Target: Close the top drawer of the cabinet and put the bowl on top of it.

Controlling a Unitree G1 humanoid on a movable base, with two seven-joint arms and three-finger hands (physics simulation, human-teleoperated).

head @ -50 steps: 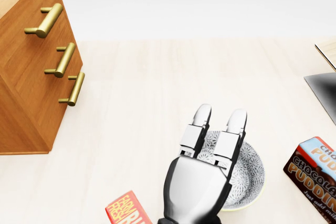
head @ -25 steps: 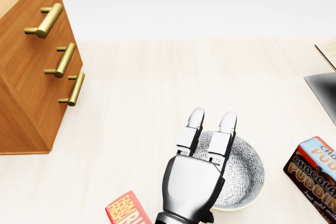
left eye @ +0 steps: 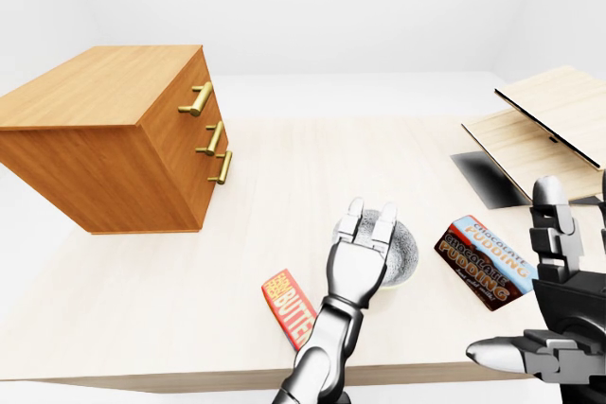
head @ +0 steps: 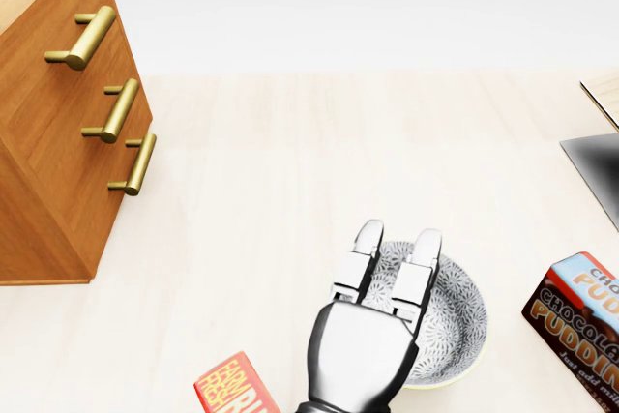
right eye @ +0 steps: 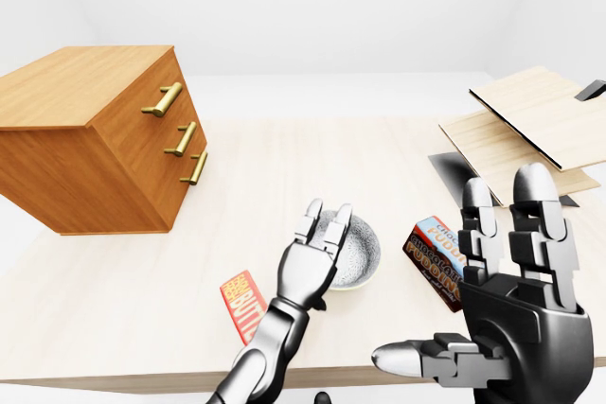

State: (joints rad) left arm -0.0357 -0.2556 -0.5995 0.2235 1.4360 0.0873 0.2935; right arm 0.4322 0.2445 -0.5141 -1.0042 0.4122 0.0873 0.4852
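The wooden cabinet (left eye: pixel 114 139) stood at the left of the pale tabletop (left eye: pixel 284 186) in the left-eye view, with three brass handles (head: pixel 85 38) down its face; all three drawers sat flush, the top one (right eye: pixel 156 92) included. The patterned bowl (head: pixel 455 321) rested on the tabletop toward the bottom of the head view, well apart from the cabinet and to its right. The left hand (head: pixel 372 331) lay over the bowl's left part, palm down, fingers (head: pixel 360 260) extended and spread, reaching across the rim into the bowl; they were not curled round the rim, so the hand read as open. Whether the thumb touched the bowl's outer wall could not be told, as the palm hid it. The right hand (right eye: pixel 507 309) was raised close to the camera at the lower right of the right-eye view, fingers straight up and thumb out to the side, holding nothing and clear of everything on the table. A red packet (left eye: pixel 289 305) lay just left of the left forearm near the table's bottom edge. A chocolate pudding box (left eye: pixel 483 257) lay to the right of the bowl, near it but apart. Light wooden boards (left eye: pixel 540 120) and a dark flat panel (head: pixel 595 166) occupied the table's right side.
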